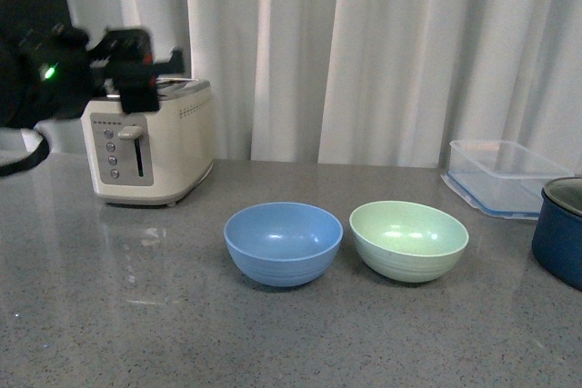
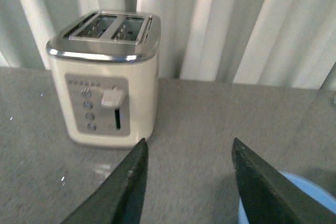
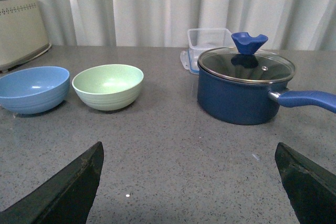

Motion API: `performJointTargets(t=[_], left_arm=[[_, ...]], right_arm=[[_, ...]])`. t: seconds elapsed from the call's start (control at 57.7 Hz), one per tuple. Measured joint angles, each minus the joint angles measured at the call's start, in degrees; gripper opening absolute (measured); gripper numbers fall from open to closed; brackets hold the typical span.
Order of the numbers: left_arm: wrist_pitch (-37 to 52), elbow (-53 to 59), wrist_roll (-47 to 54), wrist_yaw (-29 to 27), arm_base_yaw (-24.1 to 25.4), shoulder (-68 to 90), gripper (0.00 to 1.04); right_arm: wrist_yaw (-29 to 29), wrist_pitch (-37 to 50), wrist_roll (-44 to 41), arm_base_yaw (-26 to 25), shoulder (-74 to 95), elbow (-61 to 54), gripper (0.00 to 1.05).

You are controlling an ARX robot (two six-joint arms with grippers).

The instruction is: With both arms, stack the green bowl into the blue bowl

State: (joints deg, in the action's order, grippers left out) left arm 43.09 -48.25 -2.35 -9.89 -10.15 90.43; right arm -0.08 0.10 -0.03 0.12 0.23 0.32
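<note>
- The left pincer [image 2: 189,145] is hanging high over the table [image 1: 291,343], level with the top of the toaster [image 1: 155,147]. Its fingers are standing moderately apart with nothing between them.
- The right pincer [image 3: 189,148] is sitting low, close to the table, with its fingers spread very wide and empty. It is not showing in the front view.
- The green bowl [image 1: 409,241] is resting upright on the table ahead of the right pincer and well clear of it. It lies between the blue bowl [image 1: 283,243] and the lidded pot [image 3: 241,90].
- The blue bowl is sitting just beside the green one, and I cannot tell whether they touch. It is below the left pincer and off towards the right arm's side, and only a sliver of its rim is peeking past one finger in the left wrist view.
- The bowls are lying mouth up, side by side, so I judge the lift is not yet begun. The green one needs only a short hop across.
- The wide spread on the right is probably there to take the bowl's rim. The left is likely waiting to steady the blue bowl.
- The pot handle is pointing away from the bowls, so it is leaving the approach free.
</note>
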Motion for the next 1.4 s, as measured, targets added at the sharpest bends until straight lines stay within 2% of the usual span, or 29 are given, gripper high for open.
performJointTargets(t=[0.208, 0.242, 0.658, 0.727, 0.849, 1.143, 1.23, 1.403], left_arm=[[6.05, 16.2, 1.46, 2.62, 2.73, -9.27, 0.06], [6.62, 17.88, 1.38, 2.93, 3.04, -10.56, 0.04], [8.37, 34.38, 1.88, 6.14, 6.23, -24.63, 0.04], [7.76, 36.35, 1.92, 9.42, 8.48, -27.23, 0.04], [6.14, 39.19, 1.9, 9.51, 10.03, -31.61, 0.04], [0.42, 43.8, 1.9, 9.75, 10.03, -41.88, 0.04], [2.56, 45.92, 1.92, 9.68, 10.03, -42.62, 0.04], [-3.08, 46.97, 1.92, 9.75, 10.03, -48.94, 0.04]], right_arm=[[0.0, 0.0, 0.0, 0.02, 0.0, 0.0, 0.95], [0.0, 0.0, 0.0, 0.02, 0.0, 0.0, 0.95], [0.0, 0.0, 0.0, 0.02, 0.0, 0.0, 0.95], [0.0, 0.0, 0.0, 0.02, 0.0, 0.0, 0.95], [0.0, 0.0, 0.0, 0.02, 0.0, 0.0, 0.95], [0.0, 0.0, 0.0, 0.02, 0.0, 0.0, 0.95], [0.0, 0.0, 0.0, 0.02, 0.0, 0.0, 0.95], [0.0, 0.0, 0.0, 0.02, 0.0, 0.0, 0.95]])
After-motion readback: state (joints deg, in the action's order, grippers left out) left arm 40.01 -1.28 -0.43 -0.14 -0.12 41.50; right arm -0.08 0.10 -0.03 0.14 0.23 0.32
